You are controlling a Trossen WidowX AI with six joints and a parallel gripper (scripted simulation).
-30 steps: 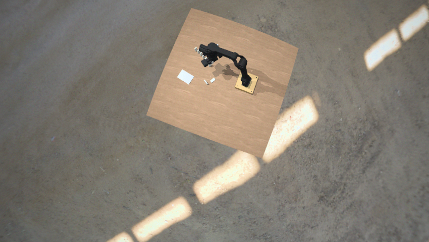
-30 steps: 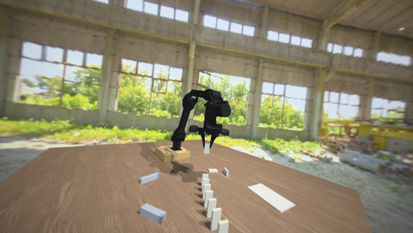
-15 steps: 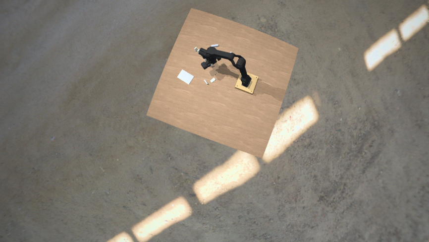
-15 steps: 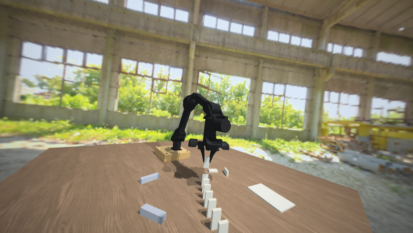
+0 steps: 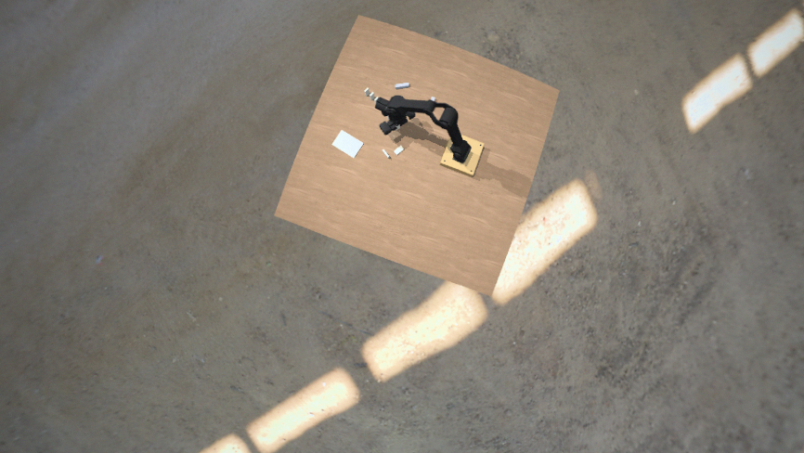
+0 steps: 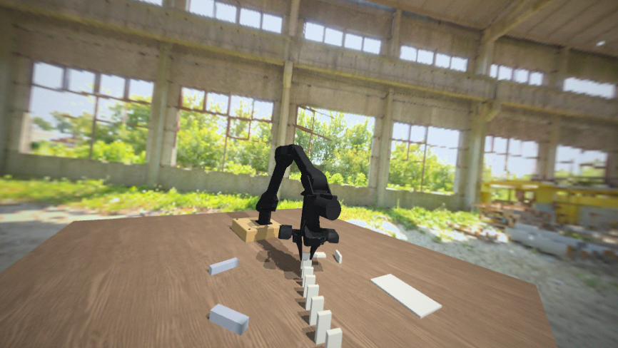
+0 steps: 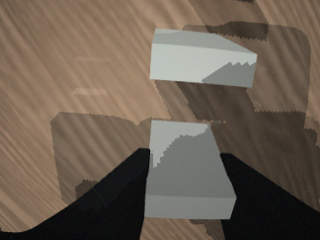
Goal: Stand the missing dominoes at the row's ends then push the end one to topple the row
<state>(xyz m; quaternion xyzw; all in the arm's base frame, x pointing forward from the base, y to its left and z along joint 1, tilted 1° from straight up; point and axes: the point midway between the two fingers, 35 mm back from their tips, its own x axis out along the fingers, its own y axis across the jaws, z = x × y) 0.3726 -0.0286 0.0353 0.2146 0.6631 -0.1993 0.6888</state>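
My gripper (image 6: 306,257) (image 7: 184,162) is shut on a white domino (image 7: 185,169), held upright at the far end of the row, on the side toward the arm's base. The nearest standing domino (image 7: 202,60) is apart from it, with a gap between. Whether the held domino touches the table cannot be told. The row of several standing white dominoes runs toward the exterior camera, with one domino (image 6: 317,310) near its front; the arm partly hides the row in the top view. Two loose white dominoes, one (image 6: 320,254) (image 5: 398,149) and another (image 6: 337,256) (image 5: 385,153), are beside the row's far end.
A flat white plate (image 5: 347,144) (image 6: 406,295) lies to one side of the row. On the other side are two blue-grey blocks, one (image 6: 223,266) farther back and one (image 6: 229,319) nearer the exterior camera. The arm's wooden base (image 5: 478,154) (image 6: 246,230) is behind.
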